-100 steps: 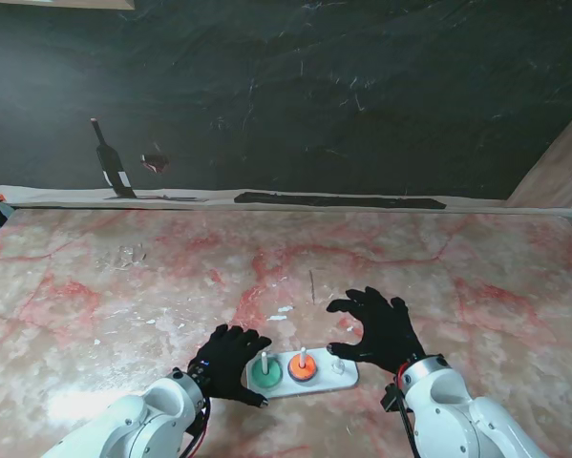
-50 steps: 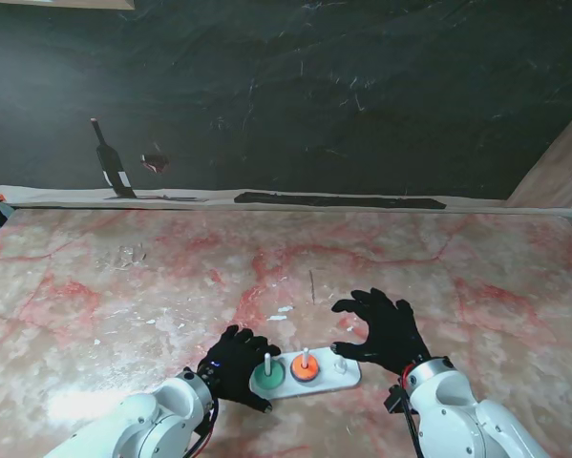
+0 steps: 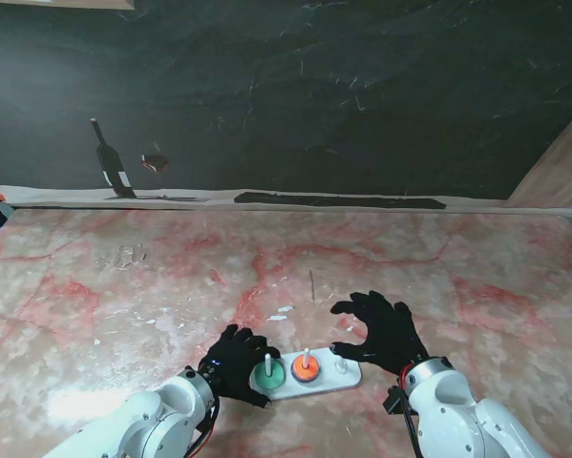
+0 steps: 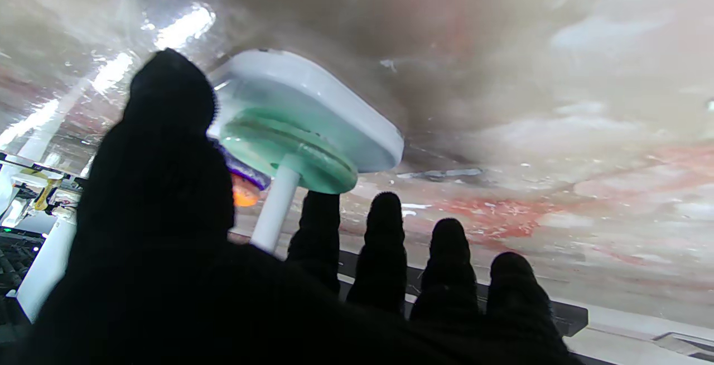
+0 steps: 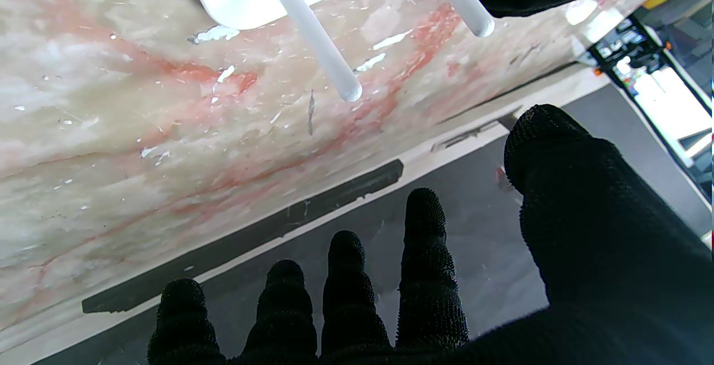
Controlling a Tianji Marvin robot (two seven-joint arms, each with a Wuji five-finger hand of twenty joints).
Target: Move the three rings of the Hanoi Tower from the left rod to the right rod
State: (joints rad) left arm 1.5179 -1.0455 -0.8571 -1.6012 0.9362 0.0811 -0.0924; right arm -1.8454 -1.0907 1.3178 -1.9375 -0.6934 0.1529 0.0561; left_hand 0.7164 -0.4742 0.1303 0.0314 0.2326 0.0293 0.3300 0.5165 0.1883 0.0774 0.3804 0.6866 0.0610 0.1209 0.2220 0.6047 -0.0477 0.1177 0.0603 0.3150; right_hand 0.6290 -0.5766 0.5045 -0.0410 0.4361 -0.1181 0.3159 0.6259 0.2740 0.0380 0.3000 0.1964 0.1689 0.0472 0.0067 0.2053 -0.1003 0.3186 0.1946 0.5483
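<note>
Marble table (image 3: 123,286), dark wall (image 3: 362,86)

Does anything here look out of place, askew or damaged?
The table top looks chipped and scratched; nothing looks spilled. The white base sits slightly angled on the marble table, with a green ring on the left rod, an orange ring on the middle.

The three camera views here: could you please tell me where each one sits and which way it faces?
Stand view: above the shoulders, looking down at the marble table; shows both arms, left robot hand, right robot hand, white base.
Left wrist view: along the fingers, upside down, at the green ring.
Right wrist view: along the fingers, upside down, at the right rod.
All three share the base.
</note>
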